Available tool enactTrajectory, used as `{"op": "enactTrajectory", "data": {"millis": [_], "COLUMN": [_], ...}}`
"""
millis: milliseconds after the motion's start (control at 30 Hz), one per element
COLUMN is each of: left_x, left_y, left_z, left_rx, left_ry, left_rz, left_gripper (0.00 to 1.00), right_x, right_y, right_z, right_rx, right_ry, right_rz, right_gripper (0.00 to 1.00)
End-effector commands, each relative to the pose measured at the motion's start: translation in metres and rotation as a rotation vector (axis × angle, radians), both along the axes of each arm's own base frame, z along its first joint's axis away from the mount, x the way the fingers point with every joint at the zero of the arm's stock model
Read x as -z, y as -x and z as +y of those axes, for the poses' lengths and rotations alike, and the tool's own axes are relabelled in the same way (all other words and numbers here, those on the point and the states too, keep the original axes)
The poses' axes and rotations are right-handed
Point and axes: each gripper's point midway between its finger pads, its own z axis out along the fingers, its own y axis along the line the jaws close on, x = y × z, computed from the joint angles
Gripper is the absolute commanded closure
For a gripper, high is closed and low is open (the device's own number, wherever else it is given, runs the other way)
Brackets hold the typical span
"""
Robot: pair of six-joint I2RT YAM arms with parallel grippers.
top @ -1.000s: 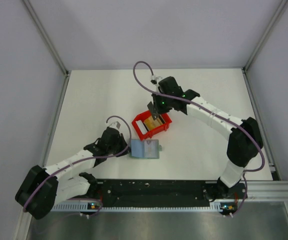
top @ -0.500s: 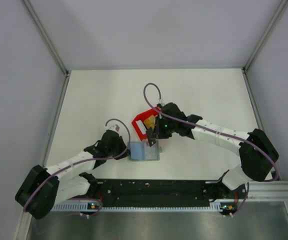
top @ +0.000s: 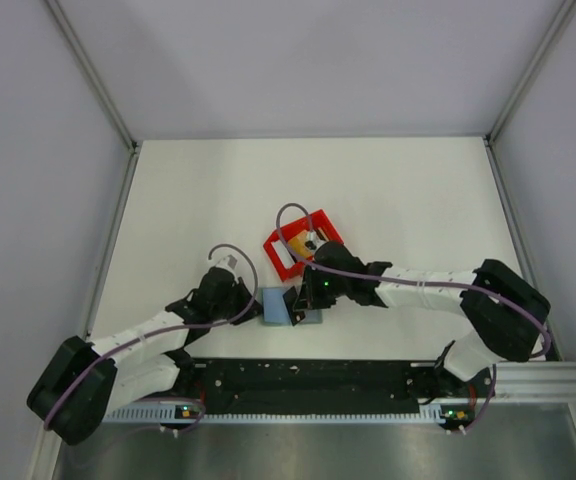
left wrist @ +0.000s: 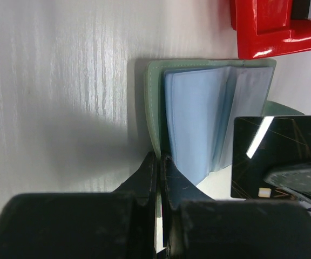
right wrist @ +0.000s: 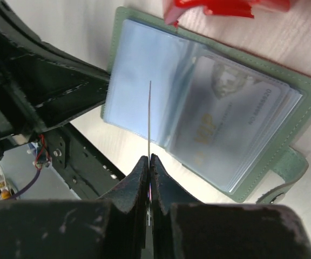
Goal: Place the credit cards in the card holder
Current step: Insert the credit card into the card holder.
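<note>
The card holder (top: pixel 274 307) lies open on the table, grey-green outside with light blue sleeves (left wrist: pixel 196 116). My left gripper (left wrist: pixel 160 157) is shut on the edge of its left cover and also shows in the top view (top: pixel 253 306). My right gripper (right wrist: pixel 149 157) is shut on one credit card (right wrist: pixel 149 116), seen edge-on over the open sleeves. The same card shows a dark glossy face in the left wrist view (left wrist: pixel 274 154). Another card (right wrist: pixel 225 116) with gold lettering sits inside a right-hand sleeve. In the top view my right gripper (top: pixel 298 302) is right over the holder.
A red plastic bin (top: pixel 273 245) stands just behind the holder, with something tan (top: pixel 314 241) in it, partly under the right arm's cable. Its corner shows in both wrist views (left wrist: pixel 263 32) (right wrist: pixel 220 8). The black base rail (top: pixel 308 380) runs along the near table edge.
My right arm has moved from the red bin toward me, carrying a card, and now hangs over the open holder. My left gripper has kept its hold on the holder's cover.
</note>
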Motion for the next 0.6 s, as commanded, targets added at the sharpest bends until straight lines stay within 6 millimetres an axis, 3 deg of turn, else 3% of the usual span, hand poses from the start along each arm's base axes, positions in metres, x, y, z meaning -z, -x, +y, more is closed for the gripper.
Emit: {"op": "enactTrajectory", "data": {"millis": [0,133,333,567], "left_x": [0.016,0.013,0.02,0.02], "left_y": [0.021,0.021,0.024,0.024], "left_z": [0.004,-0.003,0.003,0.002], "left_rx": [-0.02,-0.046,-0.077,-0.063], "left_ry": [0.011,0.051,0.026,0.026], "left_rz": [0.078,0.076,0.1,0.091], "left_gripper": [1.0,1.0,1.0,1.0], "right_x": [-0.001,0.008,0.025,0.037], "right_y": [-0.012,-0.016,-0.023,-0.017], "right_z": [0.009,-0.002,-0.021,-0.012], "right_rx": [0.047,0.119,0.208,0.177], "right_ry": [-0.058,-0.062,-0.075,-0.136], "right_rz": [-0.04,-0.046,-0.013,0.054], "right_gripper": [1.0,1.0,1.0,1.0]}}
